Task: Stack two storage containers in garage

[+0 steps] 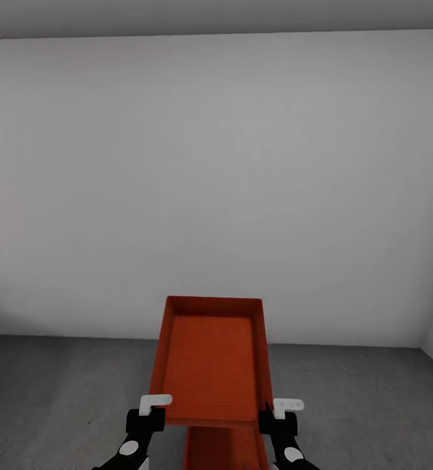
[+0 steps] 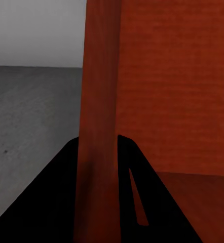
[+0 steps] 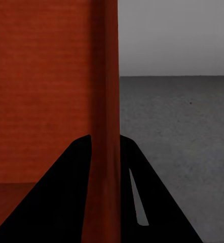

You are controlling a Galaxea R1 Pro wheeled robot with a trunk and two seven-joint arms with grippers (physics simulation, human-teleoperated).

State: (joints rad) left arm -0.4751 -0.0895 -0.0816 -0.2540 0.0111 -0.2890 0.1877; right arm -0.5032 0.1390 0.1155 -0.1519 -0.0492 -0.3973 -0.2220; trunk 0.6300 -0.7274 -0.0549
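upper container (image 1: 211,359) held above lower container (image 1: 223,450); left hand (image 1: 150,411) and right hand (image 1: 276,412) on its side walls; wall (image 1: 216,183) behind.

Head view: a second orange-red container (image 1: 224,450) peeks out below the held container (image 1: 211,356) — mostly hidden under it and cut by the bottom edge, so whether they touch cannot be told. Both arms run off that edge too. In the wrist views, each gripper's fingertips show, one on either side of the side wall — left gripper (image 2: 98,162), right gripper (image 3: 105,157).
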